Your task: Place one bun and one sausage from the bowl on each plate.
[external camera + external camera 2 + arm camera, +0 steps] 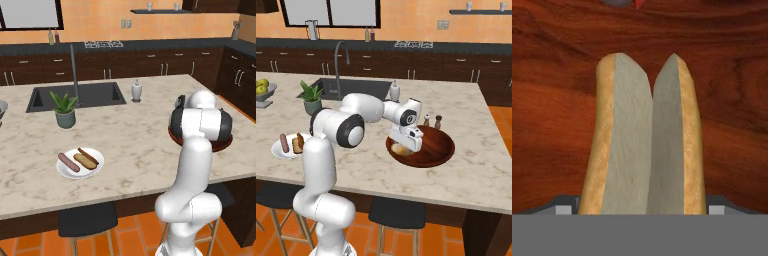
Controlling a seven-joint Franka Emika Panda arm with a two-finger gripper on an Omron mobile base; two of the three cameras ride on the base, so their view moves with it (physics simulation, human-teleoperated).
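Bun [644, 145] sits split-side up in the bowl [436, 150], right between the spread fingers of the gripper [406, 145].

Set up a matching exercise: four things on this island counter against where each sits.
Things:
1. split bun
2. sausage
3. potted plant
4. soap dispenser

Places:
A. beside the sink's left front corner
B. on the white plate
C. in the reddish-brown bowl, under the gripper
D. beside the sink's right front corner

Pairs: 1-C, 2-B, 3-A, 4-D

1 bun [646, 145] in the bowl [440, 150], under the tool [404, 145]
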